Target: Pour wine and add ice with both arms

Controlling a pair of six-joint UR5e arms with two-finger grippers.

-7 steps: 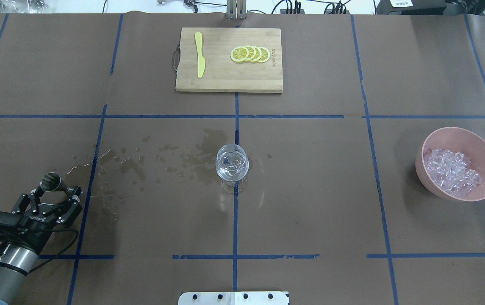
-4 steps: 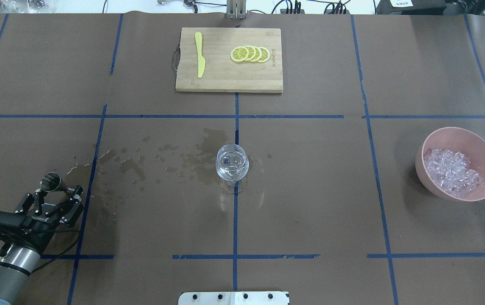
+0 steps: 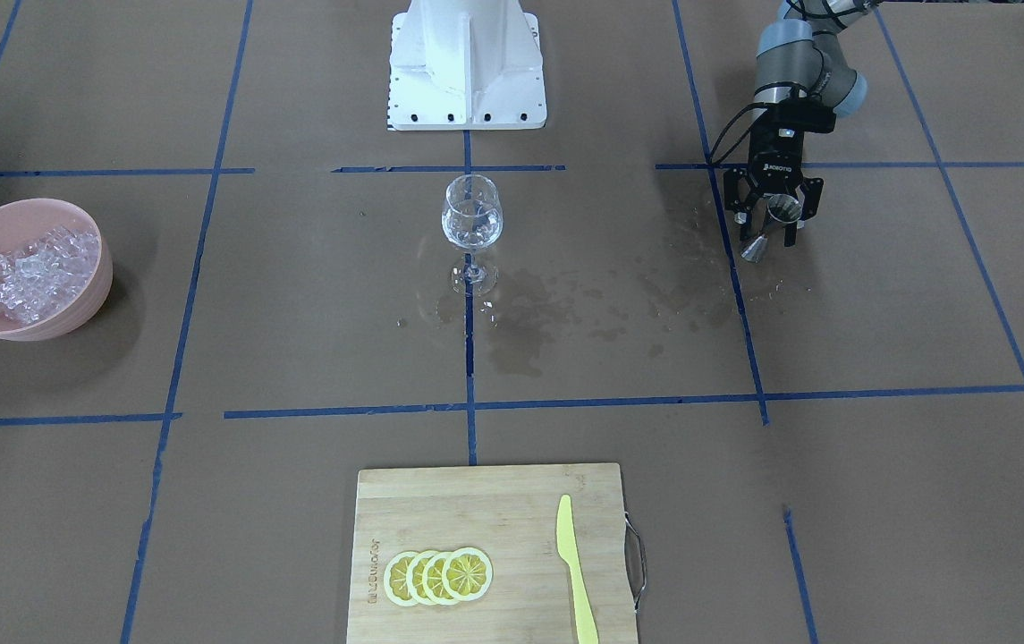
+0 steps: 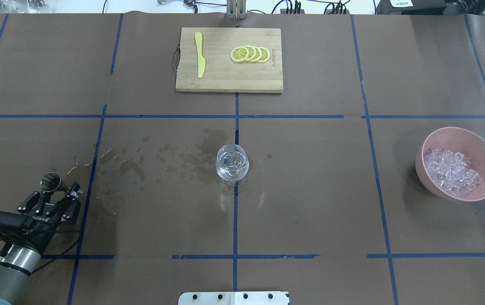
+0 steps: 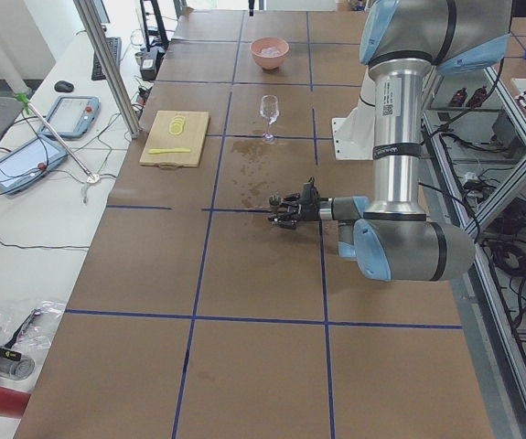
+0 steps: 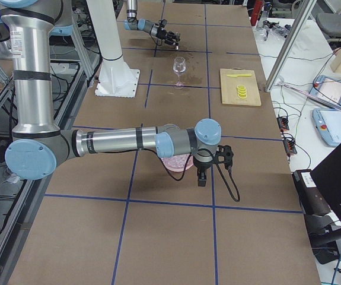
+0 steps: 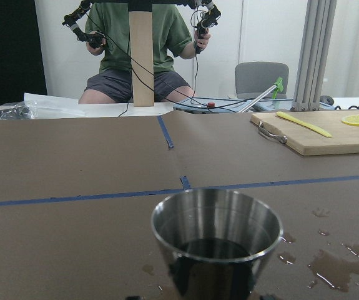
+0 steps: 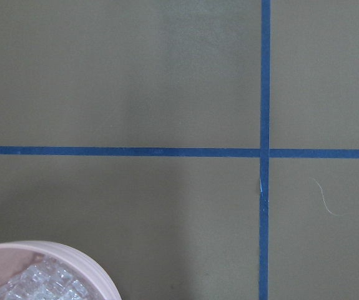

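Note:
My left gripper (image 4: 56, 192) is open at the table's left, its jaws wide apart. A steel jigger (image 4: 50, 182) stands upright at its fingertips; it also shows in the front view (image 3: 766, 228) and fills the bottom of the left wrist view (image 7: 216, 240). The stemmed glass (image 4: 232, 163) stands at mid-table with clear liquid that is hard to make out. The ice (image 4: 452, 171) lies heaped in a pink bowl (image 4: 422, 146) at the right. My right gripper (image 6: 201, 178) hangs over that bowl; I cannot tell whether it is open. The right wrist view shows the ice (image 8: 42, 284) at its bottom left.
A wooden cutting board (image 4: 225, 82) at the far side holds lemon slices (image 4: 250, 54) and a yellow knife (image 4: 200, 55). Dark wet stains (image 4: 200, 159) spread between glass and jigger. The white pedestal base (image 3: 467, 63) stands in front of the glass.
My left gripper has drawn back a little towards the robot, with its jaws narrower. The jigger has stayed standing in place.

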